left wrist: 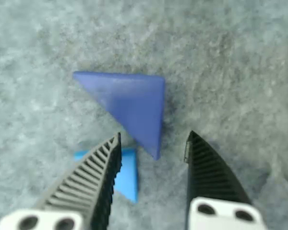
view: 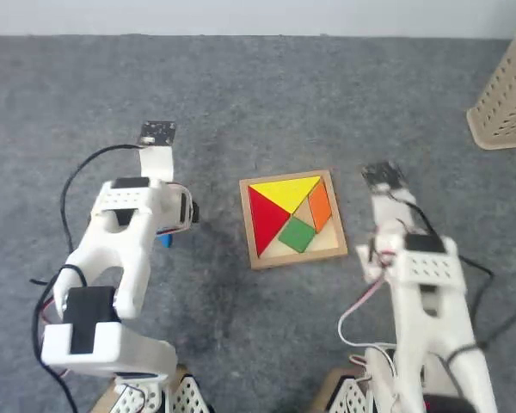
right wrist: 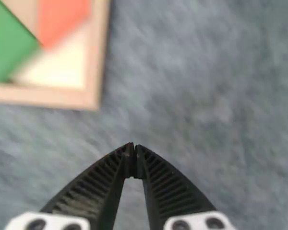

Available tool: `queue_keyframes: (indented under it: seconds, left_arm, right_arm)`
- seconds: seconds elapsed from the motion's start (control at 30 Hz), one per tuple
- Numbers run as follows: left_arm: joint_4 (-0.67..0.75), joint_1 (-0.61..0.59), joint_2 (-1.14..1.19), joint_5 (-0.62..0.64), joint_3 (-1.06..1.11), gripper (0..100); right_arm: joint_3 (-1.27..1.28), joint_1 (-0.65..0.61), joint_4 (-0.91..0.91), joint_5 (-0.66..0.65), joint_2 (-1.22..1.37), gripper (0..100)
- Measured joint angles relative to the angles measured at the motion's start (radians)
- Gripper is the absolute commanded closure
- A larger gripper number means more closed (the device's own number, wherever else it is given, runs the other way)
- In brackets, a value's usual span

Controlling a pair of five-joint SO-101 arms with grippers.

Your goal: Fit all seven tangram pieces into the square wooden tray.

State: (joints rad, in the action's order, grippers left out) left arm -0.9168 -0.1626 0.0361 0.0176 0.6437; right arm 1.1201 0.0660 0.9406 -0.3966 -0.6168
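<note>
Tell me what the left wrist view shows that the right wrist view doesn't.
Left wrist: a dark blue triangle and a light blue piece on the grey mat, with the open left tool above them. Right wrist: a corner of the tray holding the green piece and orange piece, with the right tool shut, off the tray. Shared: the grey mat.

1. I see my white left arm (view: 120,258) stretched forward, its black serrated left gripper (left wrist: 153,136) pointing down, fingers partly open.
2. My white right arm (view: 426,284) extends forward alongside; its black serrated right gripper (right wrist: 134,147) has its fingertips pressed together.
</note>
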Motion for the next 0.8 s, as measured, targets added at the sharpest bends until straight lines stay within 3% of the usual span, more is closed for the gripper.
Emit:
queue_keyframes:
  seconds: [0.13, 0.37, 0.57, 0.8]
  left_arm:
    - [-0.121, -0.005, 0.000, -0.021, -0.091, 79]
    - [-0.249, -0.066, 0.000, -0.038, -0.252, 79]
    - [-0.278, -0.083, 0.000, -0.061, -0.261, 79]
    - [-0.199, -0.094, 0.064, 0.078, -0.262, 79]
  right_arm:
    - [0.121, 0.080, -0.021, -0.094, -0.094, 99.2]
    - [0.241, 0.091, -0.058, -0.155, -0.144, 99.2]
    - [0.249, 0.091, -0.060, -0.158, -0.153, 99.2]
    - [0.255, 0.091, -0.068, -0.158, -0.155, 99.2]
